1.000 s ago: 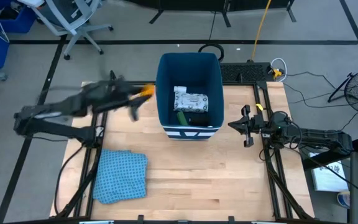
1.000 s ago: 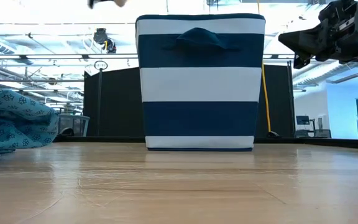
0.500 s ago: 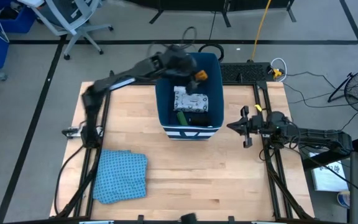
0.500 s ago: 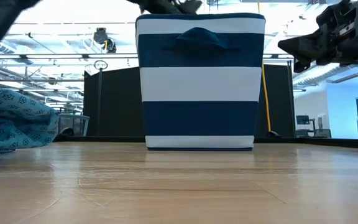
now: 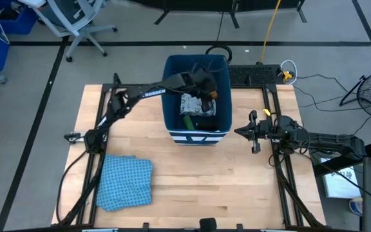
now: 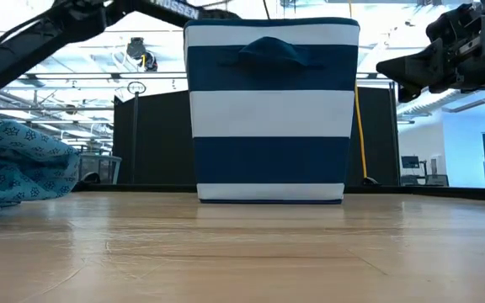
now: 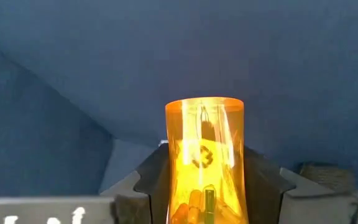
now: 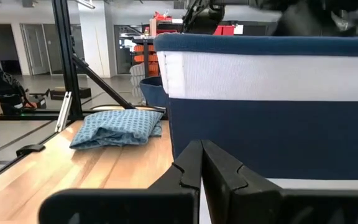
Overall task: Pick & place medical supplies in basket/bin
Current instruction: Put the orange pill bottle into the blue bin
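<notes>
The deep dark-blue bin [image 5: 170, 96] with white stripes [image 6: 269, 114] stands at the table's far middle. A white green-printed packet [image 5: 195, 103], a green block [image 5: 189, 121] and a black block [image 5: 205, 124] lie inside it. My left gripper [image 5: 206, 89] reaches into the bin over the packet, shut on an orange see-through vial [image 7: 204, 155] with small pieces inside. My right gripper [image 5: 245, 131] hovers to the right of the bin, shut [image 8: 201, 163] and empty. The red tube is not in view. My left gripper pinches the orange vial by its two sides [image 7: 174, 186] between the two fingers [image 7: 151, 180]. The vial lies along the fingers, its flat end [image 7: 204, 102] sticking out past them toward the bin's blue wall. The arm comes in over the bin's left rim, slanting down. The vial [image 5: 210, 95] is over the packet; whether it touches, I cannot tell.
A crumpled blue patterned cloth [image 5: 126, 182] lies on the table's near left part [image 6: 19, 168]. Bare wood stretches in front of the bin. Black frame rails run along both table sides. Cables and a chair are on the floor beyond the far edge.
My left arm has swung fast from the table's left side rightward over the bin's left rim, carrying the orange vial, then dropped down into the bin above the packet. It has stayed shut on the vial.
</notes>
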Motion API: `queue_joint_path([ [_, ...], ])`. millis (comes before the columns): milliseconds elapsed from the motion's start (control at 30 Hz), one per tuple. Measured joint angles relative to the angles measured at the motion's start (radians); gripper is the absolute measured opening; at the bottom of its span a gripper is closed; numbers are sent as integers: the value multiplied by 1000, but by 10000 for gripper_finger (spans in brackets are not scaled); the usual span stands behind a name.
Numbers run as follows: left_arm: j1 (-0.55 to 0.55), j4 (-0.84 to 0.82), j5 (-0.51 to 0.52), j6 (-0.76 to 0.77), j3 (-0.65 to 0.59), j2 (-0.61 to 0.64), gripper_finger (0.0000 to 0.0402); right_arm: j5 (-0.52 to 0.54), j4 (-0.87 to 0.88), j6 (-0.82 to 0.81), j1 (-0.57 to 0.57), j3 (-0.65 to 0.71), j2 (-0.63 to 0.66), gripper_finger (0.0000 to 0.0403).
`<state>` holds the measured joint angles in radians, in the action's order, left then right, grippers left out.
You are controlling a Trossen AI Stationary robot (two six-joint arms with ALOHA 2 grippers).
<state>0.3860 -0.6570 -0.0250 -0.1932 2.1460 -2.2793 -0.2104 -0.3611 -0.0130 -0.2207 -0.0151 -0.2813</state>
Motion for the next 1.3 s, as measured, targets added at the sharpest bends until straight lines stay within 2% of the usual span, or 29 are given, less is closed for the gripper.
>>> queue_joint_path([
  [200,-10,-34,-20,-22,-1,-65,149,1,0,2,0,0,-2,0],
  [367,-5,-91,-135,11,-1,-126,149,3,-8,9,-1,0,-2,0],
  [533,-25,-82,-178,35,2,-133,149,3,-20,21,-1,0,-4,0],
  [833,-15,-240,-352,139,9,-143,149,4,-39,29,-1,0,-5,0],
  [967,-14,-290,-306,177,57,-139,149,4,-85,46,-1,0,-5,0],
  [1133,-51,-246,-306,227,70,-140,149,4,-135,61,-1,0,-5,0],
  [1300,-81,-224,-297,306,79,-198,149,3,-144,76,-1,0,-5,0],
])
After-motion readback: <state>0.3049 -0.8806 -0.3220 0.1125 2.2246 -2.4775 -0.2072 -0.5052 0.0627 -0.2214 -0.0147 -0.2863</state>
